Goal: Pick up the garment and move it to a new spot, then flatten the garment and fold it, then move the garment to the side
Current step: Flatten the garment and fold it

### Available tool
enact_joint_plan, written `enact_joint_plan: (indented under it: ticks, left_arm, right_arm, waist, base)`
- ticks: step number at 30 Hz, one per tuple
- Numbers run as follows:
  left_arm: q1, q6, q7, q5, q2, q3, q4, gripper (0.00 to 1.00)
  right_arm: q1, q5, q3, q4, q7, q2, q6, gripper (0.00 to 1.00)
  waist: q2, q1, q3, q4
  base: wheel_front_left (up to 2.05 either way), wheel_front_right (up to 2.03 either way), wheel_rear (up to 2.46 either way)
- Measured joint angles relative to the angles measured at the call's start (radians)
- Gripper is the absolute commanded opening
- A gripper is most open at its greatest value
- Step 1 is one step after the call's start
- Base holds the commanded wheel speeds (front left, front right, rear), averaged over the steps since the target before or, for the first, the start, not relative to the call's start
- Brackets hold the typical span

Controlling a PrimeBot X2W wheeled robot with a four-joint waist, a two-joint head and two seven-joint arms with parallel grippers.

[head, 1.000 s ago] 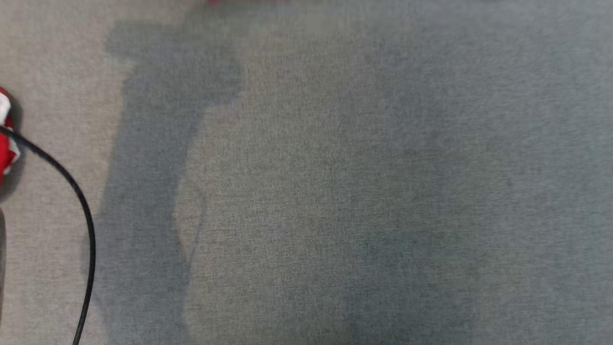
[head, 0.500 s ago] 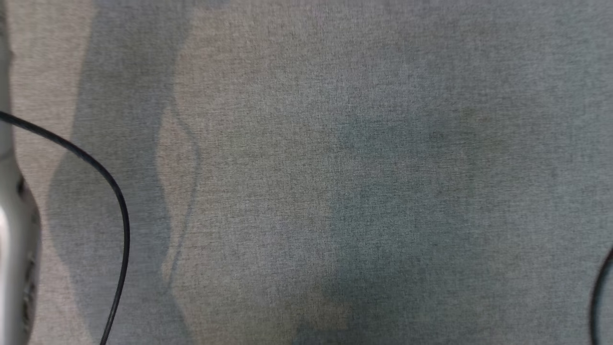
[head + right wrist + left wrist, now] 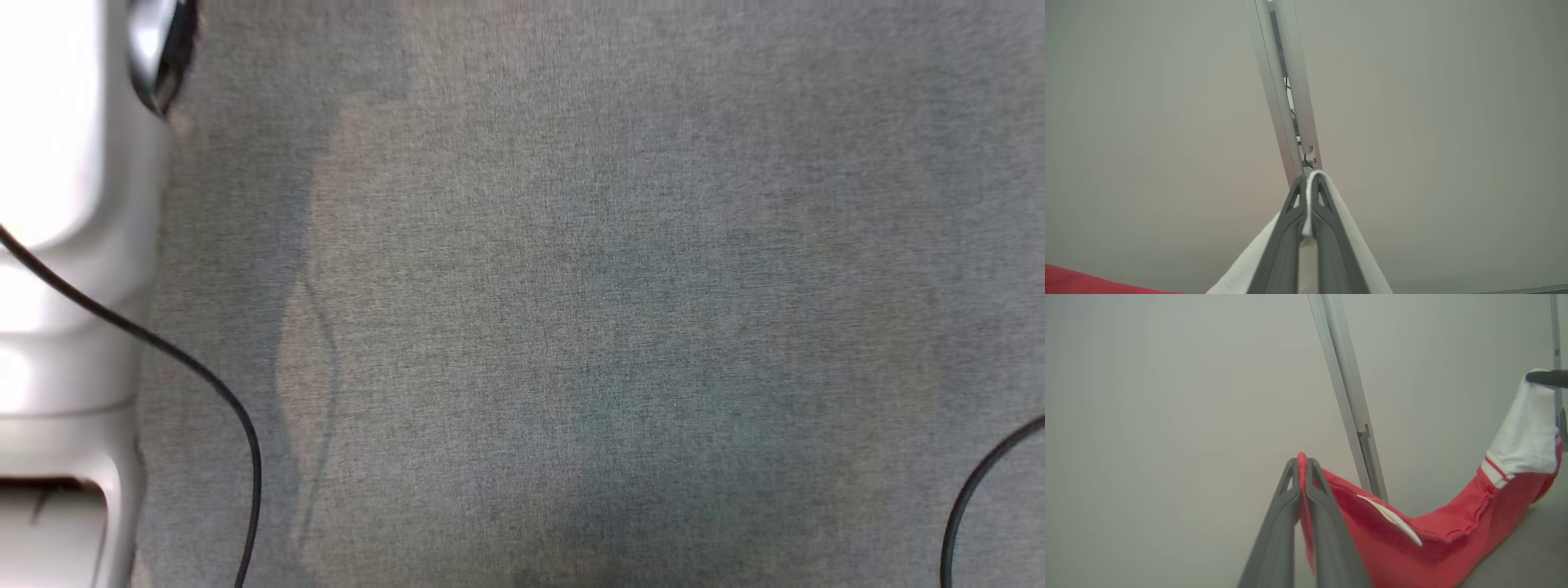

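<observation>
Grey surface (image 3: pixel 653 245), one garment (image 3: pixel 1412 555), two end effectors (image 3: pixel 1302 461) (image 3: pixel 1309 178)

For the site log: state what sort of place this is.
Probably an indoor robot test bay: a grey cloth surface for the work, a bare pale wall with a metal post, and a loose black cable.

- Grey cloth (image 3: pixel 612 286) lies open through the middle: room for me to pass.
- My pale forearm (image 3: pixel 65 245) blocks nine to eleven o'clock.
- Black cable (image 3: pixel 204 380) loops at seven, second cable (image 3: pixel 971 482) at four.
- Metal post (image 3: pixel 1286 102) rises at twelve in my right wrist's view.
</observation>
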Motion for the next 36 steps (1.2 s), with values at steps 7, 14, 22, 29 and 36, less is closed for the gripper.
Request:
enact_joint_plan:
  ticks: [7, 14, 22, 29, 36]
  left_arm:
    - [0.160, -0.031, 0.000, 0.021, 0.020, -0.069, -0.015, 0.00]
    - [0.322, -0.049, 0.000, 0.022, 0.061, -0.195, -0.016, 0.00]
    - [0.469, -0.053, 0.000, 0.041, 0.127, -0.331, -0.021, 0.00]
    - [0.543, -0.054, 0.000, 0.079, 0.170, -0.435, 0.011, 0.00]
    - [0.591, -0.054, 0.000, 0.105, 0.198, -0.533, 0.101, 0.00]
  right_arm:
    - [0.187, 0.131, 0.096, 0.047, 0.002, -0.054, 0.000, 0.00]
    - [0.318, 0.255, 0.162, 0.122, 0.044, -0.100, 0.000, 0.00]
    - [0.481, 0.363, 0.210, 0.148, 0.106, -0.124, 0.000, 0.00]
    - [0.576, 0.406, 0.255, 0.156, 0.170, -0.146, 0.000, 0.00]
    - [0.637, 0.466, 0.299, 0.143, 0.304, -0.193, 0.000, 0.00]
  waist:
    - [0.0000, 0.0000, -0.092, 0.004]
    - [0.0000, 0.0000, -0.196, 0.004]
    - [0.0000, -0.0001, -0.312, 0.009]
    - [0.0000, -0.0001, -0.387, 0.012]
    - [0.0000, -0.0001, -0.449, 0.000]
  base:
    - [0.00, 0.00, 0.00]
    - [0.00, 0.00, 0.00]
    - [0.00, 0.00, 0.00]
    - [0.00, 0.00, 0.00]
    - [0.00, 0.00, 0.00]
